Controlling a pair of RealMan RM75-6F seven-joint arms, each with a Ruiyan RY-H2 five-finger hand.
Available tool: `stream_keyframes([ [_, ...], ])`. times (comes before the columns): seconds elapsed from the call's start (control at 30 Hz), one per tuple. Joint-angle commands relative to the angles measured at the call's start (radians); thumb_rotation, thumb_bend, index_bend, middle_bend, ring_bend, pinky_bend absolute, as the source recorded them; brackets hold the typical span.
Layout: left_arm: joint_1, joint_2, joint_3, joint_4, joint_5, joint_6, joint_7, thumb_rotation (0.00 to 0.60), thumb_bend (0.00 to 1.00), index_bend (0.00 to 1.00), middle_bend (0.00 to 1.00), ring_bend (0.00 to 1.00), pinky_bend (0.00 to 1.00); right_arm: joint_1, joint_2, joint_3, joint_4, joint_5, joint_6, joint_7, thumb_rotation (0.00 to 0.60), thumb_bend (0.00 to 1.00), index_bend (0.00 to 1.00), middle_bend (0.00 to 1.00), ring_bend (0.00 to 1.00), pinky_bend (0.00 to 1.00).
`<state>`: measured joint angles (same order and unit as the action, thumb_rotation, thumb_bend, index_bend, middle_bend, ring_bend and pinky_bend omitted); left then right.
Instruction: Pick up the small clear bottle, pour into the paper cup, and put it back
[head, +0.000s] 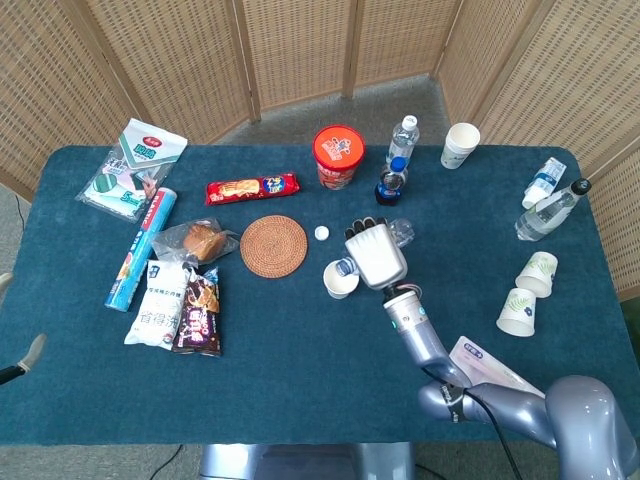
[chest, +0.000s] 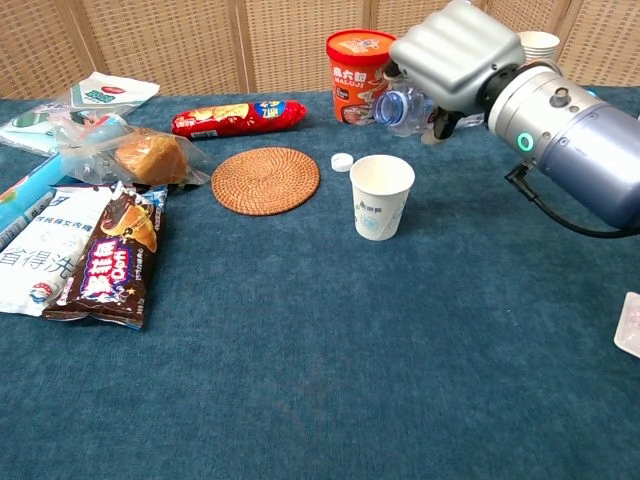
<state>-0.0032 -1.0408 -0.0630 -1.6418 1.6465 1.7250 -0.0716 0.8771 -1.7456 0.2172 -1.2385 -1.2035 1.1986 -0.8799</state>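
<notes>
My right hand (head: 375, 252) (chest: 447, 48) grips the small clear bottle (chest: 403, 107) (head: 398, 233), tipped on its side with the open mouth pointing left and down. The mouth hangs just above the rim of the white paper cup (chest: 381, 195) (head: 341, 278), which stands upright on the blue cloth. The bottle's white cap (chest: 342, 161) (head: 321, 233) lies on the cloth between the cup and the round woven coaster (chest: 266, 179) (head: 273, 245). Whether liquid flows, I cannot tell. Only a tip of my left hand (head: 30, 354) shows at the head view's left edge.
Behind the cup stand a red noodle tub (head: 338, 155), a dark bottle (head: 390, 184) and a clear bottle (head: 403, 138). Snack packets (head: 183, 305), a bread bag (head: 198, 241) and a biscuit roll (head: 251, 188) lie left. More paper cups (head: 527, 292) and bottles (head: 548, 205) stand far right.
</notes>
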Motion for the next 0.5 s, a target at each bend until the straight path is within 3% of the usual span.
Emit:
stream_keyframes([
  [0.03,-0.001,-0.001,0.000,0.002,0.001,-0.001,-0.002,0.371,0.38,0.08,0.08,0.00,0.04,0.007,-0.011,-0.001,0.012,-0.006,-0.006,-0.011,0.600,0.24,0.60,0.61,0.63,0.66],
  [0.5,0.001,-0.005,0.002,0.010,-0.005,-0.001,-0.007,0.371,0.38,0.08,0.08,0.00,0.04,0.030,-0.065,0.021,0.109,-0.004,-0.025,-0.037,0.600,0.23,0.60,0.61,0.63,0.66],
])
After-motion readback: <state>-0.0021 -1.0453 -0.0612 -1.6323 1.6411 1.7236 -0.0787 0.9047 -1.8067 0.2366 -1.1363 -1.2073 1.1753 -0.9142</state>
